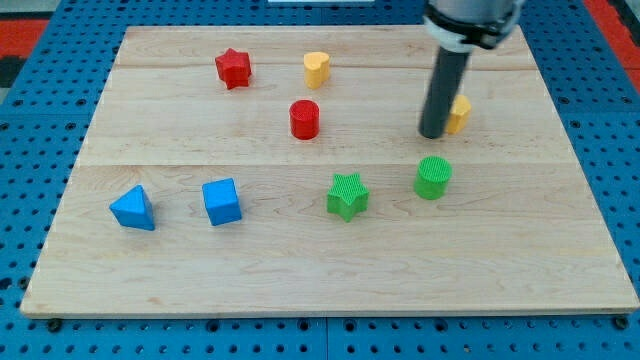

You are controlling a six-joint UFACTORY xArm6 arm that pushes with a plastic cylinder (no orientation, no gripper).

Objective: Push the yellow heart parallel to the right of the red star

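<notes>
The yellow heart (317,69) lies near the view's top, right of the red star (232,68) and at about the same height, with a gap between them. My tip (434,134) stands on the board at the view's right, far right of and below the heart. It touches or nearly touches a yellow block (460,114), which the rod partly hides.
A red cylinder (304,119) lies below the heart. A green cylinder (433,177) sits just below my tip, a green star (347,195) to its left. A blue cube (221,201) and a blue triangle (133,208) lie at lower left on the wooden board (520,270).
</notes>
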